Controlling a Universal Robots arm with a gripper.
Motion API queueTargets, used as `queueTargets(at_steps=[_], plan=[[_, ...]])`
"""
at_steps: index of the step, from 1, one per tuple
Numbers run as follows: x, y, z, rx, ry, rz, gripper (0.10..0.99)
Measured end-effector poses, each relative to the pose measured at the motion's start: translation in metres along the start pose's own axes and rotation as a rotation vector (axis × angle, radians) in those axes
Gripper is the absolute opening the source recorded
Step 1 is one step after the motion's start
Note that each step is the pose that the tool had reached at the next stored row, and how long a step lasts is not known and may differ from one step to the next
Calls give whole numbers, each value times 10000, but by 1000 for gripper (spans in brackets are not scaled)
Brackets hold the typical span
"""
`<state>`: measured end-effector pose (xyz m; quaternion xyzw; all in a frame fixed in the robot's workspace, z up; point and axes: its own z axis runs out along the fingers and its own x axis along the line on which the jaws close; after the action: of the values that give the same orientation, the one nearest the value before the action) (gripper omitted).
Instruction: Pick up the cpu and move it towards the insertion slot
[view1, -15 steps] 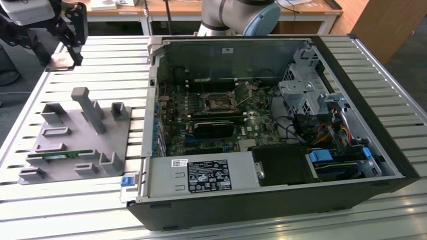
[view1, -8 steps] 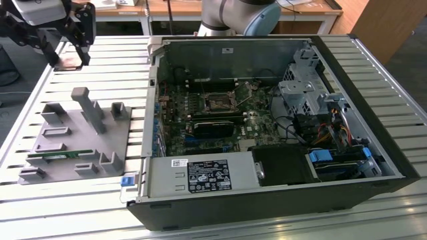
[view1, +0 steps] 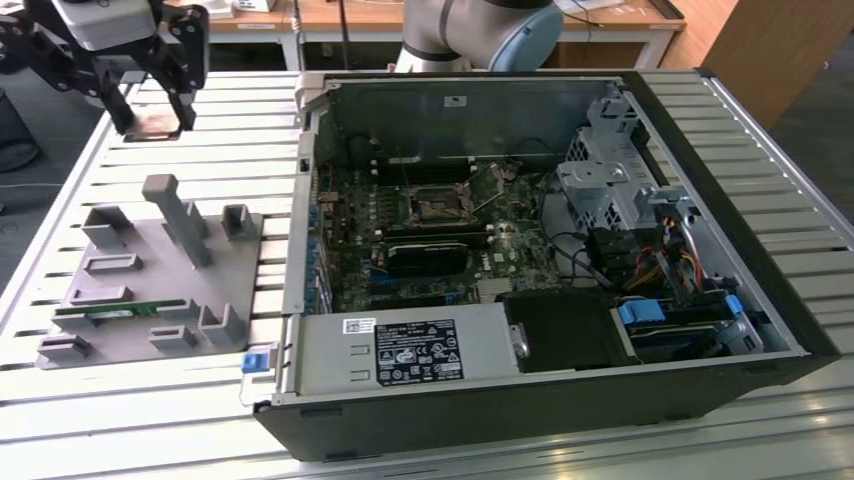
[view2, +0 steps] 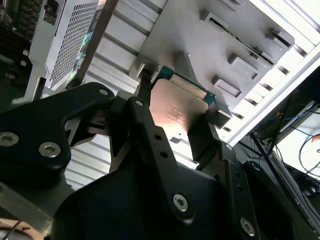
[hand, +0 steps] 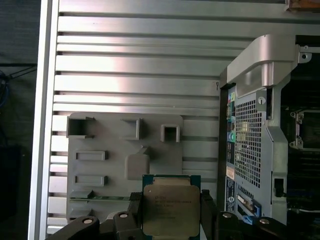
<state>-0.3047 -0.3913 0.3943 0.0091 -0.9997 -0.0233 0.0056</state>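
Bench: slatted aluminium table (view1: 160, 420) ran under everything we saw; desks stood at the back of the exterior view.
Case: open pc case (view1: 747, 180) lay on its side w/ the motherboard (view1: 400, 230) exposed, towards the exterior view's right.
Fixture: grey plastic tray (view1: 147, 300) w/ upright posts and recesses sat on the slats beside the case, on the exterior view's left; a green memory stick (view1: 114, 312) lay in it.
Gripper: we saw the gripper (view1: 150, 125) raised above the table past the tray's far end, in the exterior view's upper left, well apart from the case.
Fingers: black fingers (view2: 150, 130) were closed narrow on the chip's two opposite edges in both wrist views.
Cpu: the cpu (hand: 171, 210) was clamped btwn the fingertips, clear of the tray; silvery top w/ a green rim faced the first wrist view, and it caught a pinkish glare in the second wrist view (view2: 177, 112).
Slot: the insertion slot (view1: 438, 203), a dark square socket in a shiny metal frame, sat on the motherboard inside the case, well apart from the gripper.
Below chip: in the first wrist view we saw the tray (hand: 125, 150) under the held cpu, w/ the case's perforated wall (hand: 247, 140) beside it.
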Motion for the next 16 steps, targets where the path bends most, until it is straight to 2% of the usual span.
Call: queueTargets(at_steps=[16], plan=[[-213, 0, -2, -1, 0, 0, 545]])
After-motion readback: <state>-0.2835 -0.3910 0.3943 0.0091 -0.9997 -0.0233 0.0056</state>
